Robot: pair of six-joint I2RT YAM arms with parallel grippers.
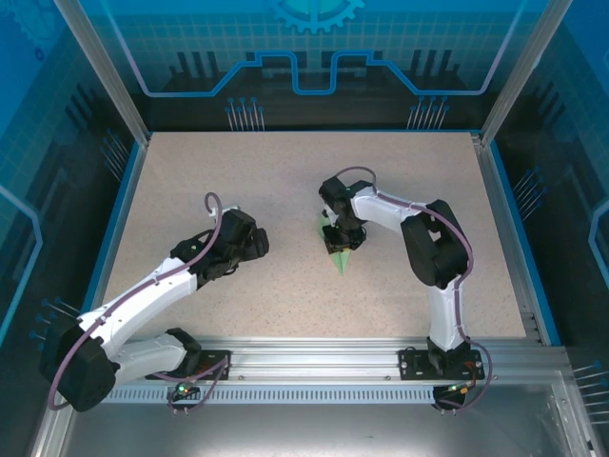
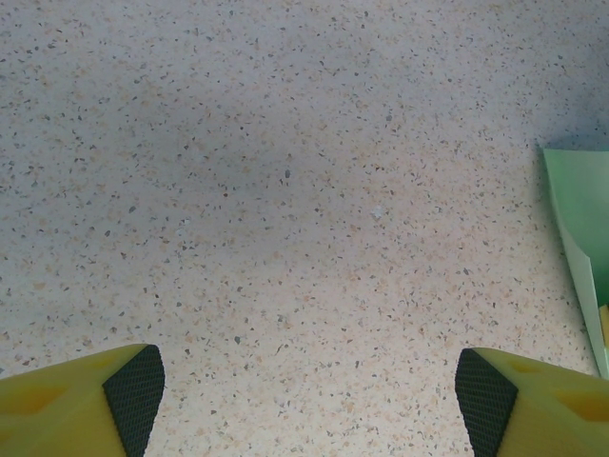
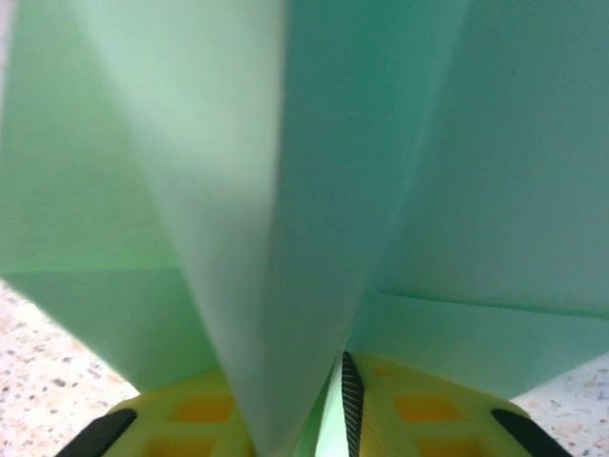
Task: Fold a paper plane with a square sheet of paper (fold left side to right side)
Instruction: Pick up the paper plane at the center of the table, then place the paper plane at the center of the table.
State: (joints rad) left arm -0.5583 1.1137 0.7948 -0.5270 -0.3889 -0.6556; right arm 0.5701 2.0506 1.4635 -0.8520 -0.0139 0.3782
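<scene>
The aluminium rail (image 1: 314, 354) along the near edge of the speckled table (image 1: 285, 171) carries both arm bases, the left arm base (image 1: 190, 367) towards its left end and the right arm base (image 1: 447, 367) towards its right end.

Beyond the rail, above its left half, the left gripper (image 1: 255, 243) hovers over bare tabletop. In the left wrist view the left gripper (image 2: 309, 386) is spread wide and holds nothing. One dark textured pad (image 2: 133, 390) sits at each lower corner, with speckled surface between them. A mint-green edge of the paper plane (image 2: 580, 219) shows at the right border, apart from both pads.

At about the same depth from the rail, above its middle, lies the paper plane (image 1: 341, 255), a narrow pointed shape of pale green paper whose tip points back towards the rail.

Just beyond that tip, over the middle of the paper, stands the right gripper (image 1: 341, 233). In the right wrist view the right gripper (image 3: 297, 428) has its yellow fingers (image 3: 428, 414) drawn close on either side of a raised fold of the paper plane (image 3: 314, 190). The right-hand pad lies against the paper. The other pad is hidden behind the fold, so I cannot tell whether the fold is actually pinched.

Farthest from the rail stands the blue back wall (image 1: 314, 57).
</scene>
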